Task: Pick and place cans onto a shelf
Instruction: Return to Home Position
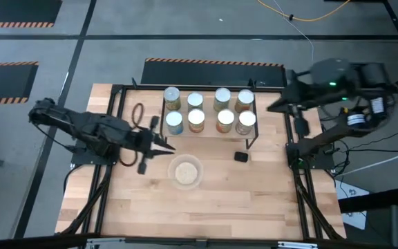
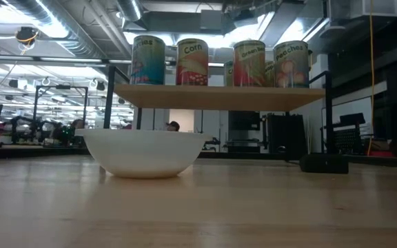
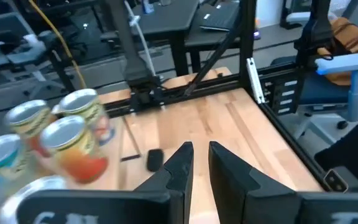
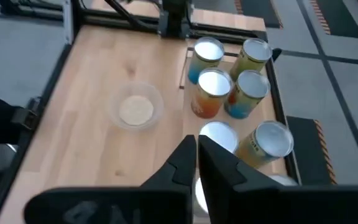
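Eight cans (image 1: pixel 196 120) stand on the shelf (image 2: pixel 219 98), and both grippers are empty.

From above, the cans show as two rows of four silver tops. The left gripper (image 3: pixel 199 148) hovers over the surface (image 1: pixel 254 200) just off the shelf's left end, near the clear bowl (image 1: pixel 186 171), while the right arm reaches in from the right edge, its gripper high just off the shelf's right end. Only the low view shows the shelf raised above the surface, with four front cans whose labels include "Corn" and "Peaches". The left wrist view shows its fingers slightly spread, with the small black block (image 3: pixel 155 159) beyond them. The right wrist view shows the right gripper (image 4: pixel 196 142) nearly pressed together, above the cans.
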Controlling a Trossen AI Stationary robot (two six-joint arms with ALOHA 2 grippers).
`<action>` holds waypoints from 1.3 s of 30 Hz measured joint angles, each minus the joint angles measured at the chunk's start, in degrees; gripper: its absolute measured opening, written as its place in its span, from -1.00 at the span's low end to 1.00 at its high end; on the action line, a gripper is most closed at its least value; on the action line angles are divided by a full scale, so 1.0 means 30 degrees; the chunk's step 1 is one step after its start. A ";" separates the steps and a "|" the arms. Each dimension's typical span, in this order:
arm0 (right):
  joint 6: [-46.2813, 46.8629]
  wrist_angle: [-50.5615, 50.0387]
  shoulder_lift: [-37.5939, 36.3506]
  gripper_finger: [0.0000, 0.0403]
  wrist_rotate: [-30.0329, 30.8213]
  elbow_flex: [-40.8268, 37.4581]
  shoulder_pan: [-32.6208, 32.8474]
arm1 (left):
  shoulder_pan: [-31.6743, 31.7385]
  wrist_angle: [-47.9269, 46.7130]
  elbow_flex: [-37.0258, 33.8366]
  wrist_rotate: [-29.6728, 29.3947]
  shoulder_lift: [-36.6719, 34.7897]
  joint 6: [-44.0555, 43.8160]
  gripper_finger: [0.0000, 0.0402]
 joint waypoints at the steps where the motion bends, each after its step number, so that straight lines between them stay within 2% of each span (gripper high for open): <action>1: 0.0290 0.0044 -0.0518 -0.89 0.0000 -0.0351 0.0169 | -0.0075 -0.0315 -0.0128 -0.0161 -0.0433 0.0017 -0.78; 4: 0.1224 0.0163 -0.2235 -0.88 0.0019 -0.1948 0.0757 | -0.0319 -0.0721 -0.1343 -0.0290 -0.1994 0.0028 -0.78; 8: 0.2555 0.1628 -0.4790 -0.88 0.0009 -0.5584 0.1535 | -0.0623 0.1010 -0.4917 -0.0621 -0.4519 -0.0059 -0.78; 15: 0.2112 0.7061 -0.8937 -0.88 0.0038 -1.3709 0.1926 | -0.0666 0.6038 -1.2154 -0.0700 -0.9256 -0.0072 -0.78; 20: 0.1197 1.0769 -1.1287 -0.88 -0.0169 -1.8461 0.1926 | -0.0666 0.7682 -1.5571 -0.1518 -1.2868 -0.0073 -0.78; 29: 0.0313 1.6438 -1.5510 -0.88 -0.0708 -2.4925 0.1918 | -0.0666 0.7159 -1.7838 -0.1871 -1.8343 0.0857 -0.78; 33: 0.0274 1.8939 -1.7729 -0.88 -0.1829 -2.7619 0.1918 | -0.0661 0.6662 -1.8466 -0.2193 -2.0068 0.1556 -0.78; 36: 0.0348 2.0688 -1.9311 -0.88 -0.2941 -2.9511 0.1918 | -0.0605 0.6389 -1.8837 -0.2225 -2.0198 0.1794 -0.78; 39: 0.0352 2.2300 -2.0664 -0.88 -0.3194 -3.1240 0.1918 | -0.0427 0.6615 -1.9029 -0.2228 -2.0210 0.2062 -0.78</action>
